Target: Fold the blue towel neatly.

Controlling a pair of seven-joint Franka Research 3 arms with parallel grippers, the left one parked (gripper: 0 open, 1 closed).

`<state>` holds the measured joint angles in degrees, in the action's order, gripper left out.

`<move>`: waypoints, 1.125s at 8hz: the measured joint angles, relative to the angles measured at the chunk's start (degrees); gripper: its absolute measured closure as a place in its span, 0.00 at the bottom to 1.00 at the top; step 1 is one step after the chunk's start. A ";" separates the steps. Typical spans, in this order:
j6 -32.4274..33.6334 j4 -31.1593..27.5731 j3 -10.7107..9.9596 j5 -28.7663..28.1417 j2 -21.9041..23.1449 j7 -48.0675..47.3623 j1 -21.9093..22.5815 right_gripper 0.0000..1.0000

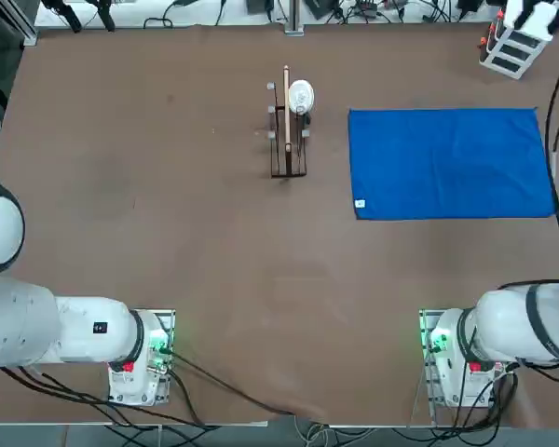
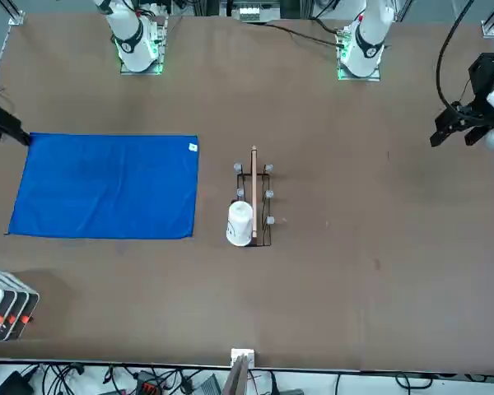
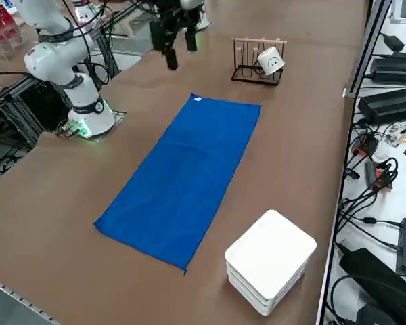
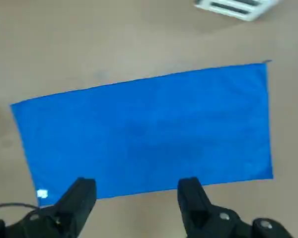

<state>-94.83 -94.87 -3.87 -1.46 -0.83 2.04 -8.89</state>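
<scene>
Brown and matte, the tabletop (image 1: 214, 242) is carrying everything you are working with. Your right claw (image 4: 135, 196) is hanging high in the air with its two black fingers (image 4: 79, 198) spread wide and holding nothing. Directly below it, the bright royal-blue rectangular towel (image 4: 144, 131) is lying flat and fully spread, its near long edge running just under the fingertips and its small white tag (image 4: 41, 194) sitting at the corner beside one finger.

You are probably setting up the first pinch, so aim for a corner or a short edge rather than the middle, take only the single layer, and carry it across until edges are meeting squarely. Soft plain cloth like this will likely sag and drag, so lift gently.

Farther out past the tag corner, a thin dark wire rack with a wooden rod (image 1: 287, 126) is standing with a round white object (image 1: 300, 96) on it. Beyond the towel's far end, a white rounded boxy stack (image 3: 271, 261) is resting.
</scene>
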 joint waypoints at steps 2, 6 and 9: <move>-7.12 -5.94 -0.42 1.52 -0.77 0.63 -5.90 0.00; -27.04 -24.44 -0.71 1.79 -2.26 4.13 -21.00 0.00; -39.45 -31.74 -0.71 1.80 -7.92 11.33 -30.81 0.00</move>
<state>-134.28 -126.61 -4.58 0.33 -8.75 13.37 -39.69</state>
